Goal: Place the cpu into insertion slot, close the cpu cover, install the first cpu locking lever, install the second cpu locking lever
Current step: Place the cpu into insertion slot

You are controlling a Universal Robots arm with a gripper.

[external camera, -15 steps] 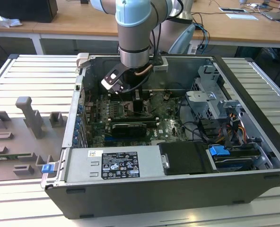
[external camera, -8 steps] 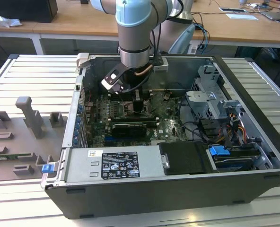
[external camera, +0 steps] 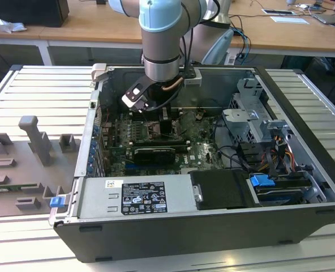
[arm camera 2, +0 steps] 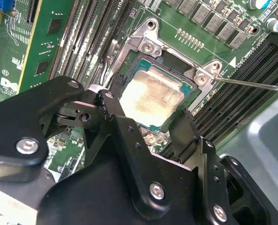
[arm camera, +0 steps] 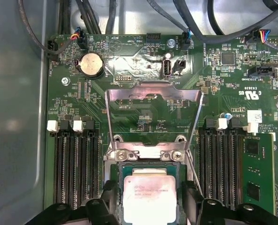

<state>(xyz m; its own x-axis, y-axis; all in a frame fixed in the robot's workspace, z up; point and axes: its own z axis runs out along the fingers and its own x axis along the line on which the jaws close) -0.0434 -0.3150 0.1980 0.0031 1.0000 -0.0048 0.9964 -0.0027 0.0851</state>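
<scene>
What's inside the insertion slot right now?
The cpu lies flat in the insertion slot, metal top up, with the cpu cover swung open above it. The slot's contacts beneath the chip are covered.

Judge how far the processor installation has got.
Done: the cpu lies in the insertion slot. In hand: the gripper is at the cpu. Left: the cpu cover stands open, and a locking lever juts free beside the slot.
</scene>
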